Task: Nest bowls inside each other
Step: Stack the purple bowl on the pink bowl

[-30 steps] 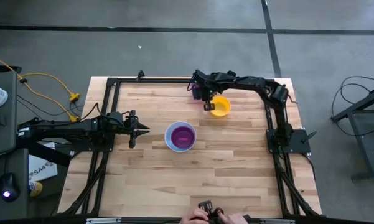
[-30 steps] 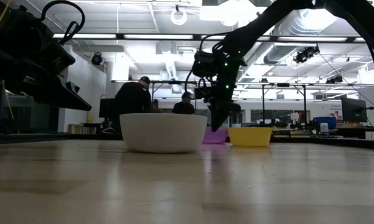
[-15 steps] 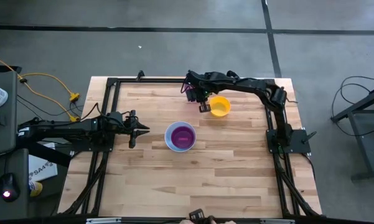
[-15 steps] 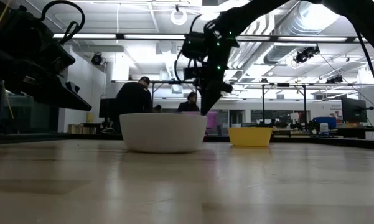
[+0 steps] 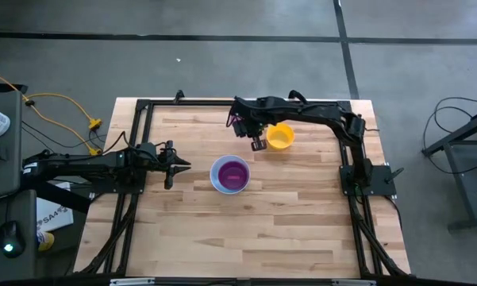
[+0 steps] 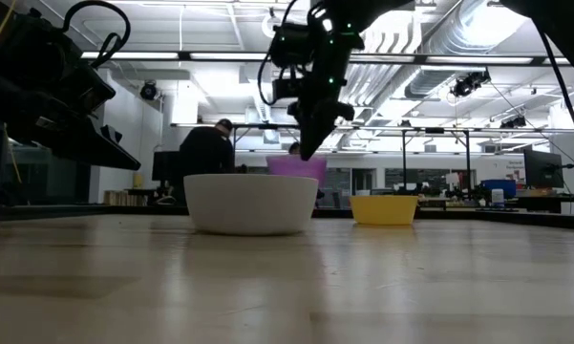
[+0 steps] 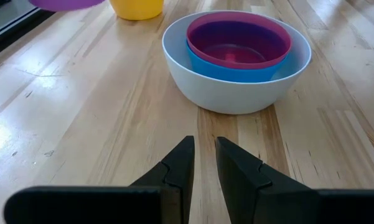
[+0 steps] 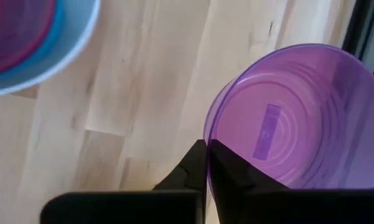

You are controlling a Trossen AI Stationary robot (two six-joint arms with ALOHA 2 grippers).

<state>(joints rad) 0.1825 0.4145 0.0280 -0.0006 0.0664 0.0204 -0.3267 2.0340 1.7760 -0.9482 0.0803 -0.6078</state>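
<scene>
Overhead, ducts and lights are seen above the wooden table (image 5: pixel 286 222); the purple bowl (image 8: pixel 302 115) is pinched by the raised right gripper (image 8: pixel 208 155); left gripper (image 7: pixel 202 158) slightly parted.

A white bowl (image 6: pixel 251 203) sits on the wooden table (image 6: pixel 287 287), a yellow bowl (image 6: pixel 383 209) farther right. The right gripper (image 6: pixel 304 143) (hanging from above) holds a purple bowl (image 6: pixel 297 166) raised behind the white bowl.

Two bowls (image 7: pixel 238 45) sit nested in the largest bowl (image 7: pixel 236 87) mid-table (image 5: pixel 301 230), a lone bowl (image 5: pixel 281 137) behind to its right.
</scene>
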